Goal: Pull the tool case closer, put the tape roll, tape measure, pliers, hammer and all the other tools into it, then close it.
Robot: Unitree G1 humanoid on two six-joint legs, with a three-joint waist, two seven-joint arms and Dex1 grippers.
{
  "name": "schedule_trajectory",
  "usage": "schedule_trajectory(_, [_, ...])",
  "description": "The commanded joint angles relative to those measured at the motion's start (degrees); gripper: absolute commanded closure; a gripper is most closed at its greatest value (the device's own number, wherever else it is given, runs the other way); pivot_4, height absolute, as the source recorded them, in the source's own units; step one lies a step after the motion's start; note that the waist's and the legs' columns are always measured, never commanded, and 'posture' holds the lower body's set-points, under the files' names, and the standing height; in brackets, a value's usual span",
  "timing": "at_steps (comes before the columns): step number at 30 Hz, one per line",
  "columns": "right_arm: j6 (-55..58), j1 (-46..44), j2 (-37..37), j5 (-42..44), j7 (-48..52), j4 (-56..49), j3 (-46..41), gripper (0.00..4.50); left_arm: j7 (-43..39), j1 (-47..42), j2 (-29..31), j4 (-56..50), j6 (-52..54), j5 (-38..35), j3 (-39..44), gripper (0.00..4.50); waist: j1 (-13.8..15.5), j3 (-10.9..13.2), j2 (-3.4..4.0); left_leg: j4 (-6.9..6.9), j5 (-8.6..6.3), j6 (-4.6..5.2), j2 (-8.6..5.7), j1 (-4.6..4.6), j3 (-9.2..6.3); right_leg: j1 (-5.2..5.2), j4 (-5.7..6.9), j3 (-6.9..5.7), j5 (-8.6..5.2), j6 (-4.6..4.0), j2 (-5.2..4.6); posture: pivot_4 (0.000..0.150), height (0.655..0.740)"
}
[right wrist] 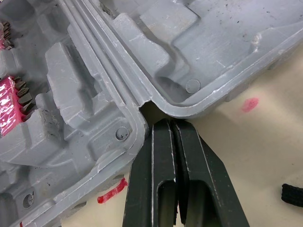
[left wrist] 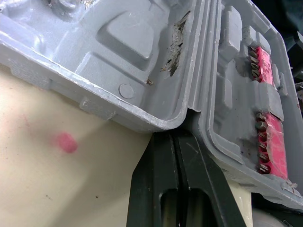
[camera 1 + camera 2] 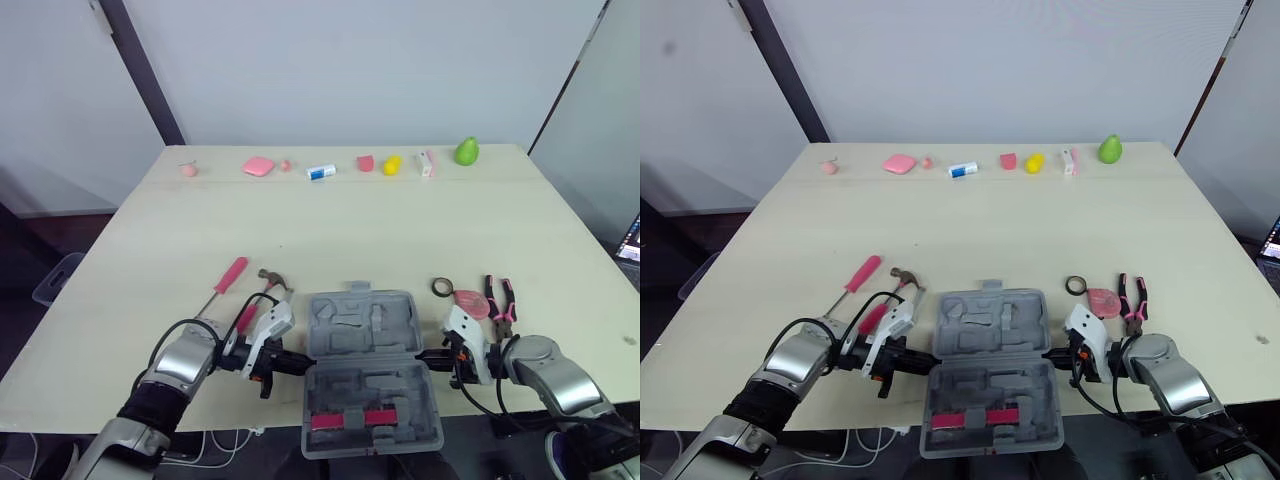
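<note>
Squarely between the left tool (image 3: pixel 300 364) and right tool (image 3: pixel 426 356), fingers together, seemingly against its hinge ends: open tool case (image 3: pixel 360 330).

The head stereo pair looks forward and down over the tool case (image 3: pixel 372 372). Each wrist camera sits close at one hinge end of the case, both sharing that seam.

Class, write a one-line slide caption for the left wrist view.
Closed left pincer at the hinge notch of the open grey tool case.

Bright, even light leaves soft shadows beside the tool case (image 3: pixel 360 325) on the table (image 3: pixel 350 230).
</note>
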Motion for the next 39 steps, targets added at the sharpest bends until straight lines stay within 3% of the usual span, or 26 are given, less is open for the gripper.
schedule_trajectory(1, [-0.8, 0.3, -1.0, 0.3, 0.0, 0.1, -0.8, 4.42, 0.5, 0.3, 0.3, 0.8, -0.3, 1.1, -0.7, 4.50, 0.0, 0.0, 0.00, 0.00, 0.00, 0.00, 0.00, 0.00, 0.00, 0.00, 0.00, 0.00, 0.00, 0.00, 0.00, 0.150, 0.7400])
schedule_trajectory(30, [-2.1, 1.3, -4.2, 1.3, -0.3, 2.6, -3.5, 4.42, 0.0, 2.2, 3.8, -1.1, -0.3, 0.2, 1.3, 4.50, 0.1, 0.0, 0.00, 0.00, 0.00, 0.00, 0.00, 0.00, 0.00, 0.00, 0.00, 0.00, 0.00, 0.00, -0.01, 0.150, 0.7400])
schedule_trajectory(39, [-5.7, 3.0, -3.3, 3.2, -2.4, 2.1, -7.4, 4.42, -0.9, 6.6, 7.9, -8.8, 1.3, -4.3, 5.4, 4.50, 0.1, 0.0, 0.01, 0.00, 0.00, 0.00, 0.01, 0.00, -0.02, 0.00, -0.01, 0.01, 0.00, 0.00, -0.03, 0.150, 0.7400])
